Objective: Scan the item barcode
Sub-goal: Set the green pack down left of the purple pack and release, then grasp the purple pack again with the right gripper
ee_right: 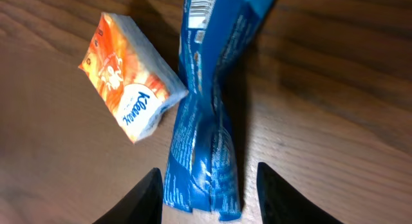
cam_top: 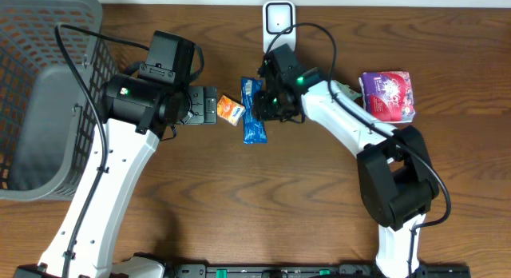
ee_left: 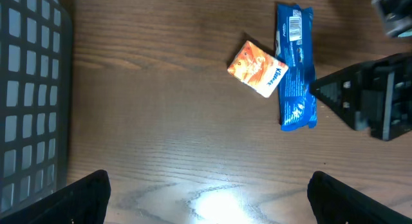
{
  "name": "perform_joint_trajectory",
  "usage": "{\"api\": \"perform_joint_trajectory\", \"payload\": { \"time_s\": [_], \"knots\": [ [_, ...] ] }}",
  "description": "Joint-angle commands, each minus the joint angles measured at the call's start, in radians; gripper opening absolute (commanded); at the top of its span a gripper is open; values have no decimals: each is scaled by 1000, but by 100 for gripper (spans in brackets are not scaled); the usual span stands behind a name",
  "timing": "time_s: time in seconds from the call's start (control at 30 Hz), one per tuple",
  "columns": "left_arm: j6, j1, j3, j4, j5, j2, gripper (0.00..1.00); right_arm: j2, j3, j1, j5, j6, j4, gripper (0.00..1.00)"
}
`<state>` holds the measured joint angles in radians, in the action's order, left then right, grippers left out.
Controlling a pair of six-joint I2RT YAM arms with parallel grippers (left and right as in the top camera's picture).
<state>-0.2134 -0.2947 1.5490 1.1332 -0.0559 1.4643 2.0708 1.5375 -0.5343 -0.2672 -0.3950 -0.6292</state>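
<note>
Blue packet (cam_top: 254, 112): I see it lying flat on the surface (cam_top: 263, 206), long and narrow, creased about the middle; its barcode (ee_left: 295, 24) faces up at one end.
Right claw (ee_right: 207, 185): it sits astride the packet's other end, one finger on each side. The jaws are apart, and a strip of bare wood shows between the packet and one finger, so I read no clamp on it.
Orange tissue pack (cam_top: 231, 109): just beside the packet, one corner touching or nearly touching its long edge.
Left claw (ee_left: 207, 185): past the tissue pack from the packet, jaws spread wide with only bare wood between them.
White scanner (cam_top: 277, 18): beyond the packet's barcode end, near the surface's far edge.
Purple pack (cam_top: 387, 94): well apart from the packet, on the right arm's side.
Grey basket (cam_top: 48, 86): well apart from the packet, on the left arm's side.
</note>
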Motion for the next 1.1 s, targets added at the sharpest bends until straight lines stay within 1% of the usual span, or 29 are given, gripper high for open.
{"api": "perform_joint_trajectory", "payload": {
  "time_s": [0.0, 0.13, 0.17, 0.23, 0.3, 0.37, 0.4, 0.5, 0.53, 0.57, 0.6, 0.63, 0.73, 0.8, 0.83, 0.87, 0.93, 0.97, 1.0, 1.03, 1.07],
  "knots": [
    [-10, 4, 5, 4, -9, 5, 98, 11, -62, -32, 60, -43, 51, 41],
    [-10, 4, 5, 4, -9, 5, 98, 11, -122, -48, 102, -72, 123, 35],
    [-10, 4, 5, 4, -9, 5, 98, 11, -128, -48, 105, -72, 128, 29],
    [-10, 4, 5, 4, -9, 5, 98, 11, -128, -45, 132, -72, 118, 26],
    [-10, 4, 5, 4, -9, 5, 98, 1, -116, -34, 156, -72, 92, 25],
    [-10, 4, 5, 4, -9, 5, 98, -10, -88, -19, 187, -72, 43, 22],
    [-10, 4, 5, 4, -9, 5, 98, -23, -44, -1, 234, -72, -25, 22],
    [-10, 4, 5, 4, -9, 5, 98, -43, 23, 27, 281, -69, -122, 27],
    [-10, 4, 5, 4, -9, 5, 98, -52, 47, 36, 281, -62, -153, 32],
    [-10, 4, 5, 4, -9, 5, 98, -61, 63, 40, 281, -50, -171, 45],
    [-10, 4, 5, 4, -9, 5, 98, -66, 71, 43, 285, -35, -179, 54],
    [-10, 4, 5, 4, -9, 5, 98, -77, 83, 50, 302, -23, -196, 58],
    [-10, 4, 5, 4, -9, 5, 98, -107, 106, 92, 350, -23, -233, 63],
    [-10, 4, 5, 4, -9, 5, 98, -148, 116, 174, 352, -23, -261, 64],
    [-10, 4, 5, 4, -9, 5, 98, -156, 117, 200, 352, -23, -267, 68],
    [-10, 4, 5, 4, -9, 5, 98, -174, 117, 267, 348, -9, -281, 77],
    [-10, 4, 5, 4, -9, 5, 98, -184, 117, 344, 344, 31, -303, 78],
    [-10, 4, 5, 4, -9, 5, 98, -184, 117, 424, 345, 79, -329, 79],
    [-10, 4, 5, 4, -9, 5, 98, -180, 116, 471, 345, 106, -340, 79],
    [-10, 4, 5, 4, -9, 5, 98, -171, 111, 538, 344, 163, -341, 75],
    [-10, 4, 5, 4, -9, 5, 98, -168, 106, 562, 344, 177, -340, 75]
  ]
}}
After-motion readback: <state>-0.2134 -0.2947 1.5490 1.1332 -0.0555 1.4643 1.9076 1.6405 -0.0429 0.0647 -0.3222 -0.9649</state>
